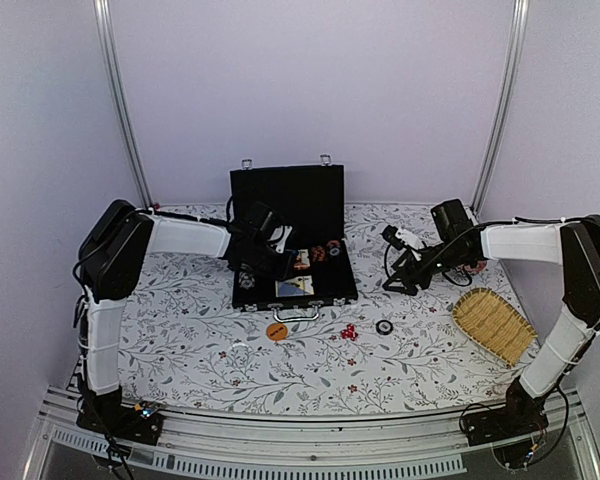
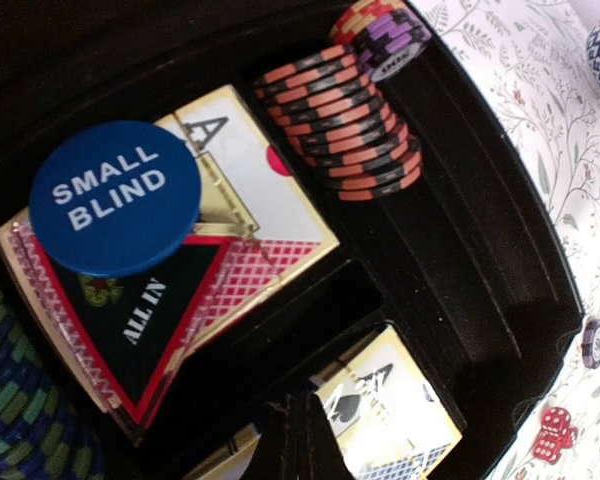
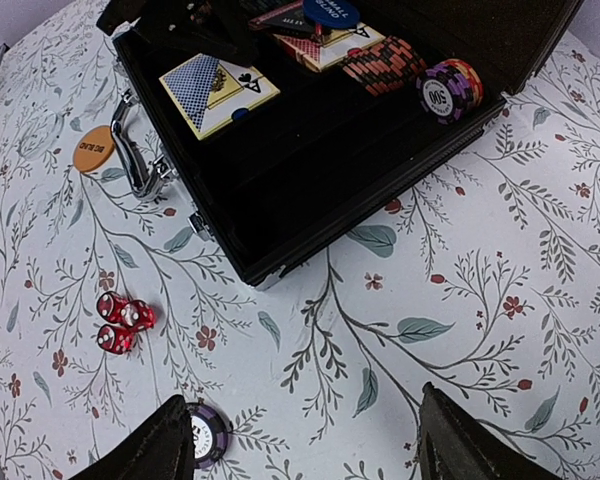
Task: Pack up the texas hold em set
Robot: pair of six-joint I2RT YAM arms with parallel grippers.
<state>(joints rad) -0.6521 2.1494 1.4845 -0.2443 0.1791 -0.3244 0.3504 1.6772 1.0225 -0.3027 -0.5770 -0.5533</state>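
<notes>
White walls with metal rails, floral-print surface (image 1: 180, 340). Black rectangular briefcase-style case (image 1: 290, 195) lies open mid-surface, lid upright toward the back wall, silver handle (image 3: 135, 160) facing the arms. Left gripper (image 2: 295, 425) is closed with nothing between the fingers; it hangs inside the case over a card deck (image 2: 395, 420), contact can't tell. Right gripper (image 3: 305, 400) is wide open and holds nothing, above bare surface right of the case. One loose purple-and-white poker chip (image 3: 208, 435) lies on the surface below and in front of its fingers, not touching them. Counts: 1 case; 2 card decks in it. The second deck (image 2: 260, 230) carries 1 blue round "SMALL BLIND" disc (image 2: 115, 197) and 1 black-and-red triangular "ALL IN" marker (image 2: 140, 320). Also in the case: 1 row of orange-and-black chips (image 2: 345, 125) in a tray slot, 1 short purple-and-orange chip stack (image 2: 385, 40) next to it, and green-and-blue chips (image 2: 15, 400) at the other end, number unreadable. On the surface in front of the case: 1 orange disc (image 1: 277, 331) near the handle, and small red dice (image 3: 120, 322), looks like 3, bunched together between disc and loose chip. 1 woven yellow basket (image 1: 493, 323) at far right, well apart from the case.
</notes>
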